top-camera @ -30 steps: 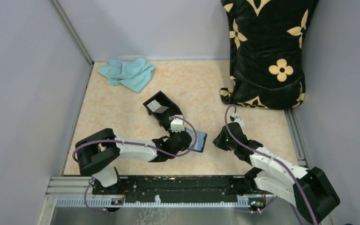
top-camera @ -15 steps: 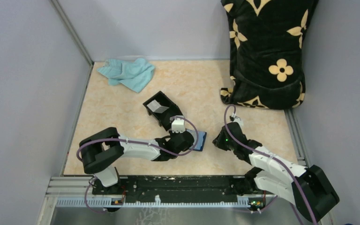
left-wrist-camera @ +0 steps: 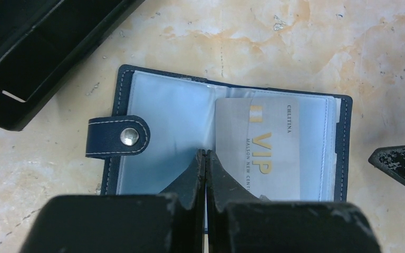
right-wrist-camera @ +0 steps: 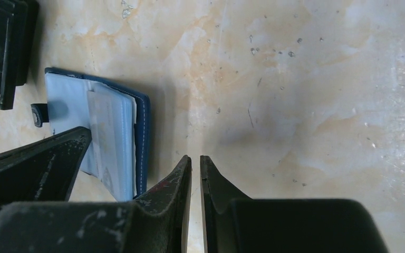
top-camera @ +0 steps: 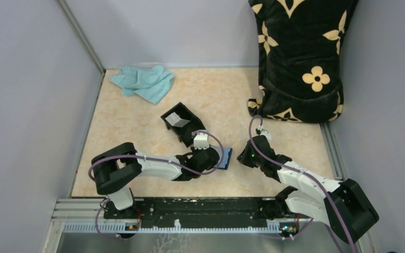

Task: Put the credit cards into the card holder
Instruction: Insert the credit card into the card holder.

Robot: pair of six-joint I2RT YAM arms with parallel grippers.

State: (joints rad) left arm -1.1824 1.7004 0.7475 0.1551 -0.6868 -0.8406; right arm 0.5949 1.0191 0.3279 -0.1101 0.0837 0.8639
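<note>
The card holder lies open on the table, navy-blue with clear sleeves and a snap tab. A pale grey credit card marked VIP sits in its right sleeve. My left gripper is shut with nothing in it, its tips pressing on the holder's centre fold. From above the left gripper covers most of the card holder. My right gripper stands just right of the card holder, its jaws a narrow slit apart and empty. Another pale card lies in the black box.
A black open-topped box stands just behind the card holder, close to my left wrist. A teal cloth lies at the back left. A black flowered bag fills the back right corner. Walls close in both sides.
My left gripper has moved a little lower over the card holder. The right gripper has edged slightly left toward the holder.
</note>
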